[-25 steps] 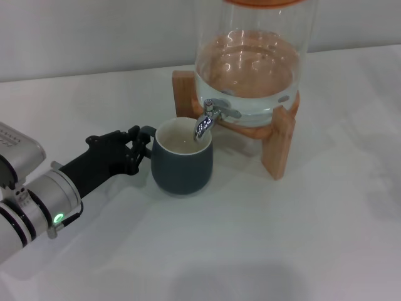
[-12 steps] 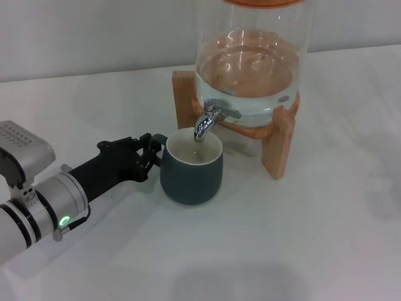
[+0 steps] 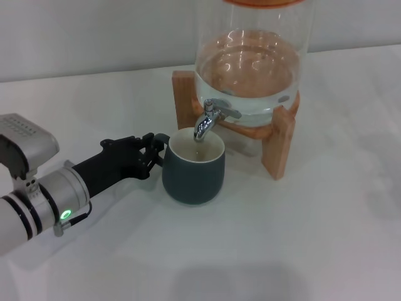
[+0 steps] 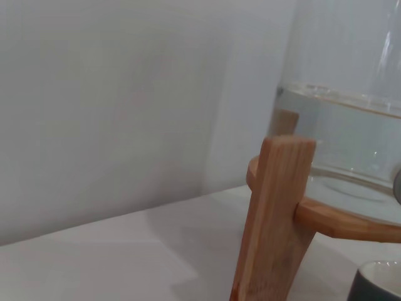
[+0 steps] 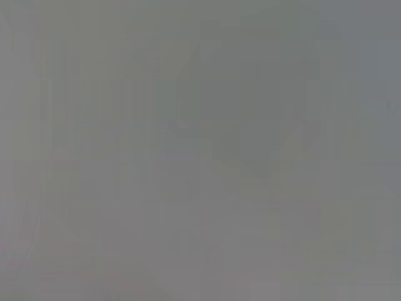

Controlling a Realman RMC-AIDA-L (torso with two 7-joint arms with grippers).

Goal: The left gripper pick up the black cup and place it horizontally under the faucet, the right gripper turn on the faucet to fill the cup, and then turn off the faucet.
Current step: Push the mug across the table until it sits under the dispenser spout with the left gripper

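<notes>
The black cup (image 3: 193,170) stands upright on the white table, its cream inside open under the chrome faucet (image 3: 205,123). The faucet projects from the glass water dispenser (image 3: 250,63) on its wooden stand (image 3: 279,147), and no water runs from it. My left gripper (image 3: 152,152) reaches in from the left and is shut on the cup's small handle. In the left wrist view a stand leg (image 4: 276,213), the glass dispenser (image 4: 351,138) and a bit of the cup's rim (image 4: 379,282) show. My right gripper is out of view, and its wrist view shows only plain grey.
The dispenser holds water to about a third of its visible height. The white table (image 3: 282,244) runs in front of and to the right of the stand. A pale wall (image 3: 94,31) rises behind.
My left gripper has moved right with the cup by its handle, bringing the middle of the cup's mouth under the spout. The last half second shows only a slight shift.
</notes>
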